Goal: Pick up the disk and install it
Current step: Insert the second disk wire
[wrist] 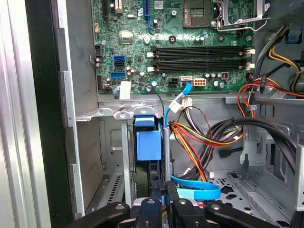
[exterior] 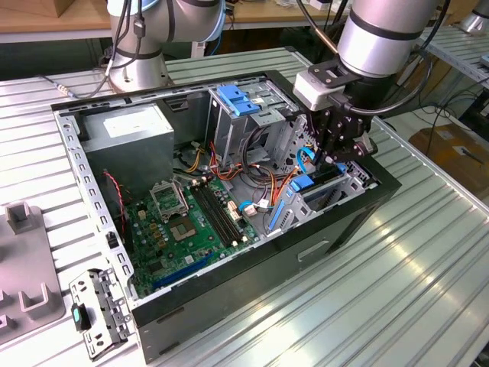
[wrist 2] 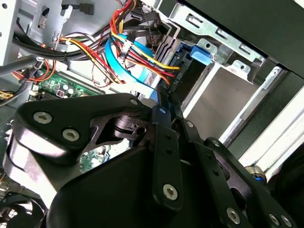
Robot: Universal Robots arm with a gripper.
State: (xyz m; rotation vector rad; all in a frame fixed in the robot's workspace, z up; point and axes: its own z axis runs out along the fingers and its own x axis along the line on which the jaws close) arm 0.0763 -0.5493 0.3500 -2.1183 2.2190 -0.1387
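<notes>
Exterior view: the black gripper (exterior: 341,162) is lowered into the open grey computer case (exterior: 69,153) at its right end, closed on the blue-framed dark disk (exterior: 315,182) standing in the bay.

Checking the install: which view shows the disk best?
The first wrist view: the disk stands on edge in the drive bay, its blue carrier facing the camera. The exterior view shows it under the gripper; the second wrist view, a blue corner.

Open black computer case (exterior: 348,222) lying on ribbed metal table (exterior: 428,290). Inside: green motherboard (exterior: 191,225), grey power supply box (exterior: 126,138), tall grey drive cage with blue latch (exterior: 241,101), red-yellow-orange wire bundle (wrist: 204,137), thin blue cable (wrist: 197,189).
</notes>
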